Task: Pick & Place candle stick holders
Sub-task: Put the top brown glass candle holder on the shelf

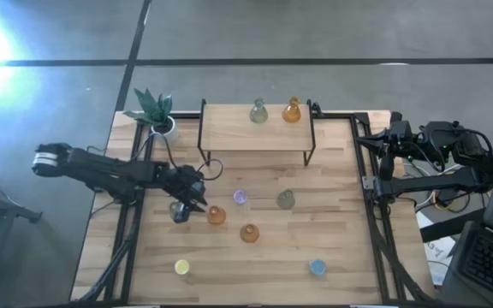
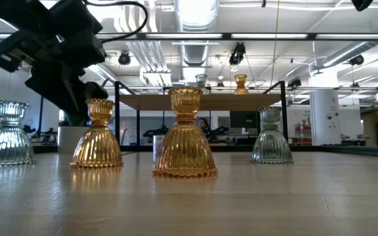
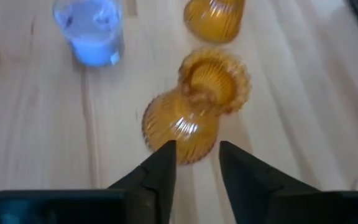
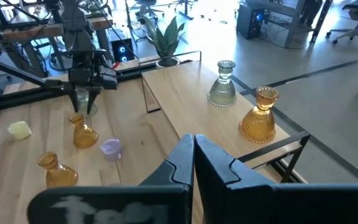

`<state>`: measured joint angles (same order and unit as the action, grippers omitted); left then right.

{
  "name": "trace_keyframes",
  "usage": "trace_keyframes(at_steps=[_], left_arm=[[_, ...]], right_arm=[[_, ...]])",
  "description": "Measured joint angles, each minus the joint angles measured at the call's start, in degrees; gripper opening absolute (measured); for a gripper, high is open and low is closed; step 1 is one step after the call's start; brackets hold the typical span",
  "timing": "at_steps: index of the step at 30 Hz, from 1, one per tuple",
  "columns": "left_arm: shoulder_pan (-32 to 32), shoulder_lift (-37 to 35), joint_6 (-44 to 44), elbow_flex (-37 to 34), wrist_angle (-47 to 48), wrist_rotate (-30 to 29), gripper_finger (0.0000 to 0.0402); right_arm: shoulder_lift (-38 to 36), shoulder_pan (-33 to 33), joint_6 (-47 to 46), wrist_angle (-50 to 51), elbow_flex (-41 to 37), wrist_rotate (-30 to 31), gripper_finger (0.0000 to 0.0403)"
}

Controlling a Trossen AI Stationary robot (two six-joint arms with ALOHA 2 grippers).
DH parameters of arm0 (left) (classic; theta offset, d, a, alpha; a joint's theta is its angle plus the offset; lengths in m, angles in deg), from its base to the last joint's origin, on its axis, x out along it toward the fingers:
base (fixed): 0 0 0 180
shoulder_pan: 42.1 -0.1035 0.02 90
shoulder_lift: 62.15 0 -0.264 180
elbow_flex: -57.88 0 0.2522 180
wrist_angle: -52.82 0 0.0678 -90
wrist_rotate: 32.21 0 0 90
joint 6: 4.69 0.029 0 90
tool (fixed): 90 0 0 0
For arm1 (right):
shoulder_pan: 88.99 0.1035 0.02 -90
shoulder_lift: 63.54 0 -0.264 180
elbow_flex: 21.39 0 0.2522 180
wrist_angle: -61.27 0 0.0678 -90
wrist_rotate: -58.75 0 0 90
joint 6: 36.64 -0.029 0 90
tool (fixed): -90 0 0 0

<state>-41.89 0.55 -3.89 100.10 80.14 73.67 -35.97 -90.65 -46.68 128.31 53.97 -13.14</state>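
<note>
Amber candle stick holder (image 3: 194, 102) just ahead of left hand (image 3: 197, 163), fingers slightly parted, empty, angled down.

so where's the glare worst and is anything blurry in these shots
High view: white glare in the upper left corner, off the table. Left wrist view: the amber holder ahead of the left gripper is soft and smeared. Low view: bright ceiling lights behind the holders.
</note>
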Motion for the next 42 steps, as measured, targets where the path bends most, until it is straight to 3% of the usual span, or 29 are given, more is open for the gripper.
trace_keyframes(at_steps=[5, 9, 42], left_arm=[[-0.01, 2.08, 0.0, -0.02, -0.49, -1.1, 0.019], [-0.01, 3.8, 0.33, -0.48, -4.96, 0.66, 0.0213], [0.37, 21.26, 5.22, -0.54, -36.16, 14.29, 0.0208]], right_arm=[[0.0, 0.0, 0.0, 0.0, 0.0, -0.01, 0.0008], [0.0, 0.01, 0.0, 0.01, 0.0, -0.02, 0.0008], [0.0, 0.01, 0.0, 0.01, 0.0, -0.02, 0.0008]])
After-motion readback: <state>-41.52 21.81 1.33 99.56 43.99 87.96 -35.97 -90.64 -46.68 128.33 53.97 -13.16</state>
